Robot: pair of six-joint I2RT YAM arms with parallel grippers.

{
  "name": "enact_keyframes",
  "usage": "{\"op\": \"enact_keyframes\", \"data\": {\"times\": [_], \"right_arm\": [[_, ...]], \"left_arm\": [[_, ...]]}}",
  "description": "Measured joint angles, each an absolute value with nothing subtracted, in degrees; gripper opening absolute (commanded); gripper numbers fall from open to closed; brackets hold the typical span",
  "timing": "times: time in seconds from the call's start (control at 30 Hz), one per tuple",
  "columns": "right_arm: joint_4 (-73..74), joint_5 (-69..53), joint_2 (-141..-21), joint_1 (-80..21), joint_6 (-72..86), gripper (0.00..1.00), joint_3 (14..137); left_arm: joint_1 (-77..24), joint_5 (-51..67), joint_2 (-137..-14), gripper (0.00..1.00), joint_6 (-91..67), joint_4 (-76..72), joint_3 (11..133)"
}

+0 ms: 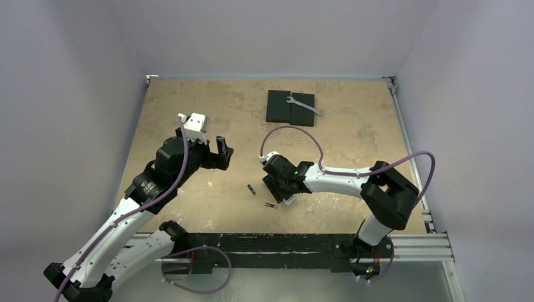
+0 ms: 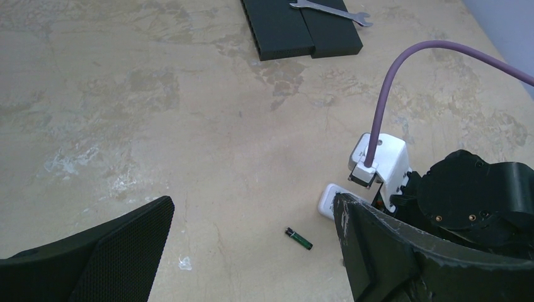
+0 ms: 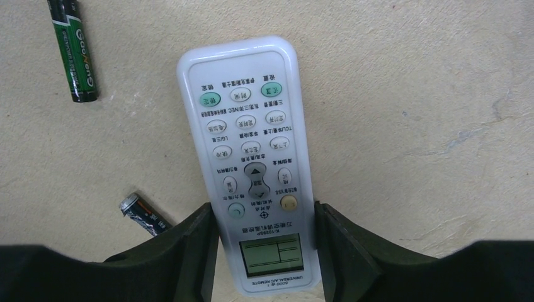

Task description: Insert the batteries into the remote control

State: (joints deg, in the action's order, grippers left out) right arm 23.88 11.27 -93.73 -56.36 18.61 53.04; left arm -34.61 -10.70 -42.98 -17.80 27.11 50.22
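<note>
Right wrist view: remote control (image 3: 252,157) flat on the table (image 3: 409,94), buttons up, display end nearest the lens. Right gripper (image 3: 264,217) astride that end, jaws half-spread and standing right at both long edges; pressing already or a sliver off, impossible to tell. Green-labelled battery (image 3: 75,50) off the remote's far corner. Second battery (image 3: 142,212) just beside its long edge, partly behind the gripper. With the face up and the recess presumably underneath, probably a grab for flipping.

Left wrist view: left gripper (image 2: 252,264) spread fully, nothing held, hanging above the table near the remote. Likely kept free for a battery.

Top view: black blocks (image 1: 289,107) with a wrench (image 1: 306,105) across them, well beyond the remote, out of the way.
</note>
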Motion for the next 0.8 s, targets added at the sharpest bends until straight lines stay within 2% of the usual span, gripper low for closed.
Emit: {"op": "enact_keyframes", "data": {"times": [0.1,0.43,0.8], "right_arm": [[24.1,11.5,-93.5,-56.4,18.9,0.17,53.0],[24.8,12.4,-85.2,-56.6,19.6,0.01,53.0],[24.8,12.3,-75.5,-57.5,19.6,0.00,48.7]], "left_arm": [[-34.6,-10.7,-43.0,0.99,-17.8,27.1,50.2],[-34.6,-10.2,-43.4,0.99,-18.1,27.1,49.9],[-34.5,-2.8,-48.1,0.99,-21.9,26.7,49.6]]}}
